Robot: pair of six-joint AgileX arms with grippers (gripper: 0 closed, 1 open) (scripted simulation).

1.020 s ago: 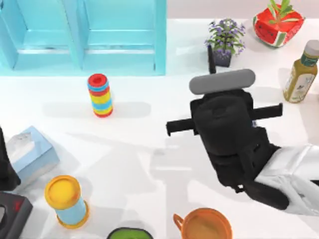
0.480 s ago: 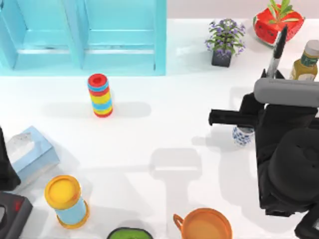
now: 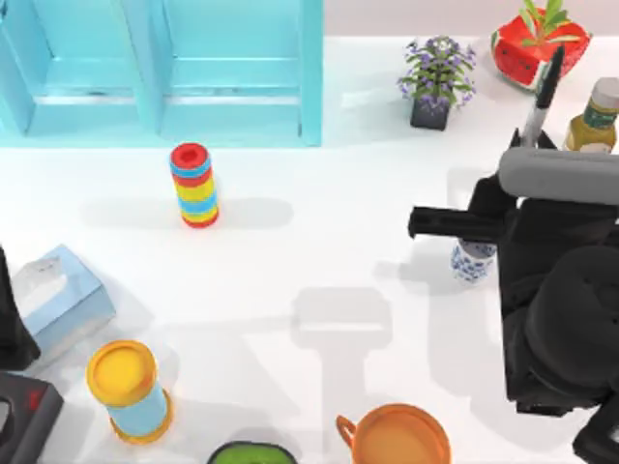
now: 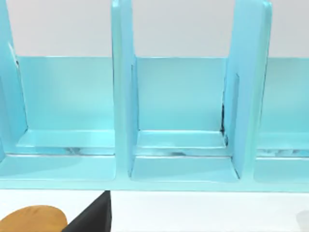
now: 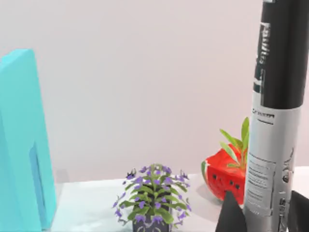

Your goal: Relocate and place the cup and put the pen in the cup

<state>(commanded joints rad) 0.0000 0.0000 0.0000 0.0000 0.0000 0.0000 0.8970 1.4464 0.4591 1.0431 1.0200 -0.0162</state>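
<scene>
The cup [image 3: 471, 261], small and white with a blue pattern, stands on the table at the right, partly under my right arm. My right gripper [image 3: 530, 141] sits just behind the cup and is shut on the pen [image 3: 542, 89], a black marker that points up and away from it. In the right wrist view the pen [image 5: 274, 121] stands upright with its grey label band showing, and my right gripper [image 5: 264, 217] clamps its lower barrel between two dark fingers [image 5: 231, 216]. My left arm [image 3: 10, 333] is parked at the table's left edge.
A light-blue shelf unit [image 3: 164, 68] spans the back left. A ring stack [image 3: 194, 184], tissue box [image 3: 60, 302], yellow-topped cylinder [image 3: 129, 389], orange mug [image 3: 398, 437] and green bowl [image 3: 251, 452] stand around. Flower pot [image 3: 435, 82], watermelon planter [image 3: 537, 43] and bottle [image 3: 592, 118] crowd the back right.
My right arm has swung from the table's middle to the right with the pen, uncovering the cup. Over the last half second it barely shifted.
</scene>
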